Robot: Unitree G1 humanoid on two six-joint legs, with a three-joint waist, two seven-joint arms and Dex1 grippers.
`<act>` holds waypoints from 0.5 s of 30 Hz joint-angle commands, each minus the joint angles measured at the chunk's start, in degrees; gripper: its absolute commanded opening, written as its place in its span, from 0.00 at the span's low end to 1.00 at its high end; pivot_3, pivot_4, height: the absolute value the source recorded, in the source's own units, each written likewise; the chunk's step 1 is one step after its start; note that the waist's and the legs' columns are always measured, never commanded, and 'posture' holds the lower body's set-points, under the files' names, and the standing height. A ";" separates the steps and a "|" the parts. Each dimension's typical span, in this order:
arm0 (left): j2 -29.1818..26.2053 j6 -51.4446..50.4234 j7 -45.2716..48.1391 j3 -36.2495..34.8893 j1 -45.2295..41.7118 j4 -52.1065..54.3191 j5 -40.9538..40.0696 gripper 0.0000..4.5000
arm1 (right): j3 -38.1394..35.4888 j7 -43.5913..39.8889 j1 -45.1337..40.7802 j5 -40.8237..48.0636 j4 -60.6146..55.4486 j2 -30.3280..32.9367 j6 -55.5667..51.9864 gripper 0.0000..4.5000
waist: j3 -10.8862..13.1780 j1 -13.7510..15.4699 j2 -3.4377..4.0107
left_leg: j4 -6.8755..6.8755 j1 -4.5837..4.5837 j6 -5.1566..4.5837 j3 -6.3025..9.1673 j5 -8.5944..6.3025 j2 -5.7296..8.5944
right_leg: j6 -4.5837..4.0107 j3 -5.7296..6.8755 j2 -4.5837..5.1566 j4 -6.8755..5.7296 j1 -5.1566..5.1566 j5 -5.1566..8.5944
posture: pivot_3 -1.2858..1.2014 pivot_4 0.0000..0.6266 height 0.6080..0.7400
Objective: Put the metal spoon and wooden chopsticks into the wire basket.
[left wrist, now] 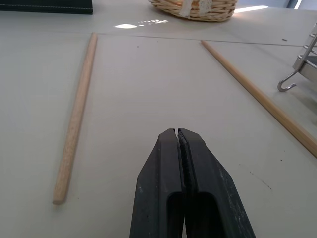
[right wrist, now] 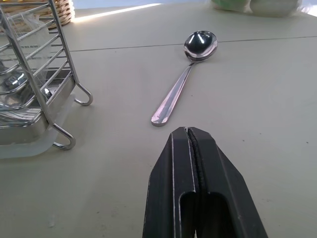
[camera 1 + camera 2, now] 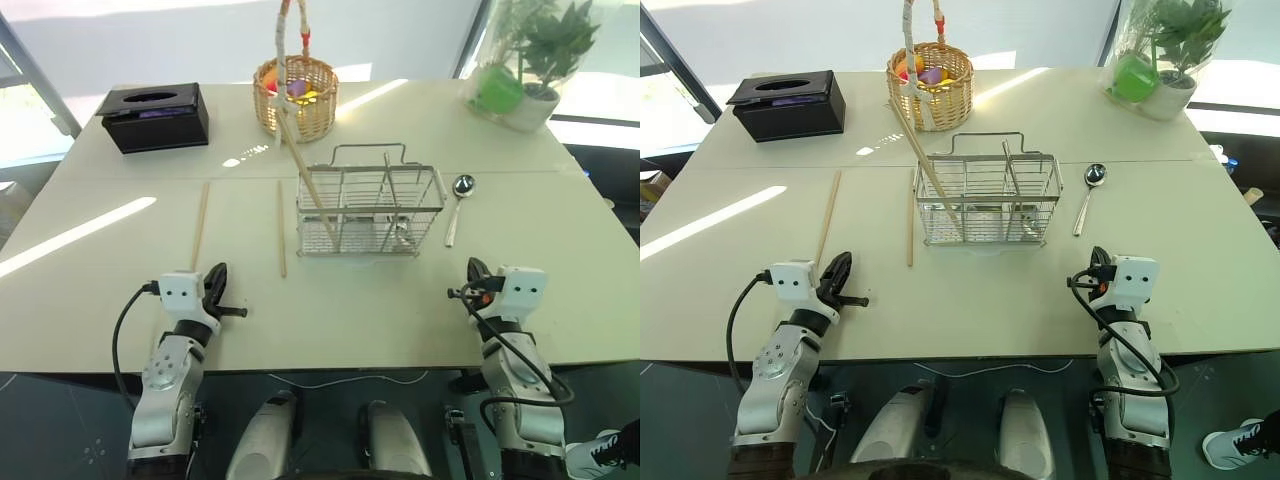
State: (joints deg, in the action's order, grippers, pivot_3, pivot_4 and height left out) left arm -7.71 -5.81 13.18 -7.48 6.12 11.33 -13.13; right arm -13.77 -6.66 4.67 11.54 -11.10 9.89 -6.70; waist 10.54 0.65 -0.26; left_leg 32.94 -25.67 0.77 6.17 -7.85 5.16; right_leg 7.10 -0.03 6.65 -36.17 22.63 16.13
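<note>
Both grippers, left [image 3: 216,290] and right [image 3: 474,277], had fingers shut, empty. One chopstick [image 3: 308,182] leaned in the basket [image 3: 370,212]; two chopsticks [image 3: 200,224] lay left on the tabletop [image 3: 100,300], spoon [image 3: 458,208] right, awaiting pickup.

Both arms held forward, low and level, well apart. Left gripper [image 1: 177,135] fingers pressed flat together (no gap visible between the pads). Right gripper [image 2: 188,132] likewise closed, empty, pointing straight ahead.
</note>
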 commanded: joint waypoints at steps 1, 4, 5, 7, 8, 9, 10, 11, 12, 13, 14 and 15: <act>-0.08 0.47 0.26 0.40 0.07 1.65 -0.18 0.01 | -0.55 0.00 -0.58 0.41 -1.27 -0.01 1.09 0.00 | 0.00 0.00 0.00 | 0.00 0.00 0.00 0.00 0.00 0.00 | 0.00 0.00 0.00 0.00 0.00 0.00 | 0.52 0.24 1.00; -0.07 0.45 0.34 0.36 0.07 1.63 -0.11 0.01 | -0.56 -0.01 -0.67 0.40 -1.22 0.04 1.09 0.00 | 0.00 0.00 0.00 | 0.00 0.00 0.00 0.00 0.00 0.00 | 0.00 0.00 0.00 0.00 0.00 0.00 | 0.52 0.24 1.00; -0.09 0.47 0.35 0.35 0.06 1.63 -0.07 0.01 | -0.55 -0.03 -0.69 0.39 -1.20 0.06 1.09 0.00 | 0.00 0.00 0.00 | 0.00 0.00 0.00 0.00 0.00 0.00 | 0.00 0.00 0.00 0.00 0.00 0.00 | 0.52 0.24 1.00; -0.17 0.39 0.35 0.23 -0.03 1.70 -0.12 0.01 | -0.55 -0.05 -0.74 0.37 -1.17 0.10 1.07 0.00 | 0.00 0.00 0.00 | 0.00 -0.01 0.00 0.00 0.00 0.00 | 0.00 0.00 0.00 0.00 0.00 0.00 | 0.52 0.24 1.00; -0.21 0.34 0.35 0.16 -0.09 1.73 -0.16 0.01 | -0.56 -0.05 -0.76 0.36 -1.17 0.11 1.06 0.00 | 0.00 0.00 0.00 | 0.00 -0.01 0.00 0.00 0.00 0.00 | 0.00 0.00 0.00 0.00 0.00 0.00 | 0.52 0.24 1.00; -0.35 0.41 0.46 0.21 -0.07 1.88 -0.07 0.01 | -0.60 -0.09 -0.70 0.39 -1.22 0.14 1.05 0.00 | 0.00 0.00 0.00 | 0.00 -0.01 0.00 0.00 0.00 0.00 | 0.00 0.00 0.00 0.00 0.00 0.00 | 0.52 0.24 1.00; -0.50 0.46 0.57 0.26 -0.07 2.03 0.04 0.01 | -0.64 -0.12 -0.67 0.40 -1.24 0.18 1.05 0.00 | 0.00 0.00 0.00 | 0.00 -0.01 0.00 0.00 0.00 0.00 | 0.00 0.00 0.00 0.00 0.00 0.00 | 0.52 0.24 1.00; -0.60 0.51 0.64 0.31 -0.06 2.12 0.12 0.01 | -0.66 -0.15 -0.65 0.41 -1.25 0.20 1.05 0.00 | 0.00 0.00 0.00 | 0.00 -0.01 0.00 0.00 0.00 0.00 | 0.00 0.00 0.00 0.00 0.00 0.00 | 0.52 0.24 1.00; -0.75 0.28 0.77 0.20 -0.14 2.35 -0.09 0.01 | -0.66 -0.19 -0.78 0.40 -1.10 0.25 1.05 0.00 | 0.00 0.00 0.00 | 0.00 -0.01 0.00 0.00 0.00 0.00 | 0.00 0.00 0.00 0.00 0.00 0.00 | 0.52 0.24 1.00; -0.96 0.00 0.95 0.08 -0.14 2.72 -0.34 0.01 | -0.68 -0.25 -0.87 0.41 -0.98 0.29 1.07 0.00 | 0.00 -0.01 0.00 | 0.00 -0.01 0.00 0.00 0.00 0.00 | 0.00 0.00 0.00 0.00 0.00 0.00 | 0.52 0.24 1.00; -1.11 -0.20 1.07 0.00 -0.12 2.98 -0.53 0.01 | -0.69 -0.31 -0.93 0.42 -0.91 0.32 1.09 0.00 | 0.00 -0.01 0.00 | 0.00 -0.01 0.00 0.00 0.00 0.00 | 0.00 0.00 0.00 0.00 0.00 0.00 | 0.52 0.24 1.00; -1.31 -0.39 1.23 -0.08 -0.11 3.22 -0.70 0.01 | -0.70 -0.35 -1.04 0.42 -0.81 0.35 1.09 0.00 | 0.00 -0.01 0.00 | 0.00 -0.01 0.00 0.00 0.00 0.00 | 0.00 0.00 0.00 0.00 0.00 0.00 | 0.52 0.24 1.00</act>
State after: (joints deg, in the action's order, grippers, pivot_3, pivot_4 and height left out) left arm -8.45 -6.13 13.94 -7.47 6.13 11.74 -13.21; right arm -13.79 -6.98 4.31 11.54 -11.07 10.02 -6.70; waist 10.54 0.64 -0.26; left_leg 32.94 -25.69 0.77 6.17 -7.85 5.16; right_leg 7.10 -0.03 6.65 -36.17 22.63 16.13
